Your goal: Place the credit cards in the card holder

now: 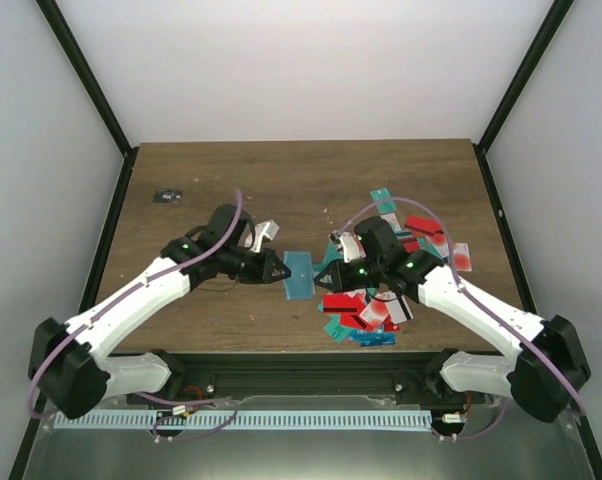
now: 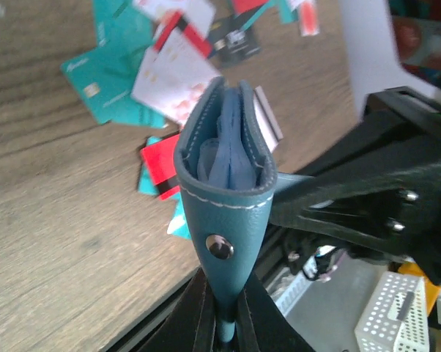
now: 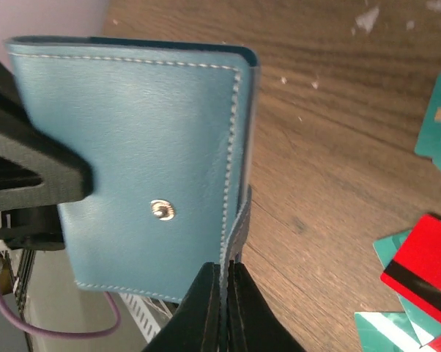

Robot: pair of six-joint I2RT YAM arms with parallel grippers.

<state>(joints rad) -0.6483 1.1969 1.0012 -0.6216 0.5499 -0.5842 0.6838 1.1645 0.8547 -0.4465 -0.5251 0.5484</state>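
Observation:
The teal-blue card holder (image 1: 299,274) hangs above the table between my two grippers. My left gripper (image 1: 278,270) is shut on its left edge; in the left wrist view the holder (image 2: 228,183) gapes slightly at the far end, with lighter blue pockets inside, and my left gripper (image 2: 225,293) pinches its near end. My right gripper (image 1: 321,277) is shut on a thin flap edge of the holder (image 3: 147,147), as the right wrist view shows (image 3: 226,275). The credit cards (image 1: 381,300), teal, red and white, lie in a loose pile under the right arm.
A small dark object (image 1: 165,195) lies at the far left of the table. More cards (image 1: 421,235) spread toward the right rear. Red and teal cards (image 3: 425,264) lie right of the right gripper. Black frame posts stand at the table's sides.

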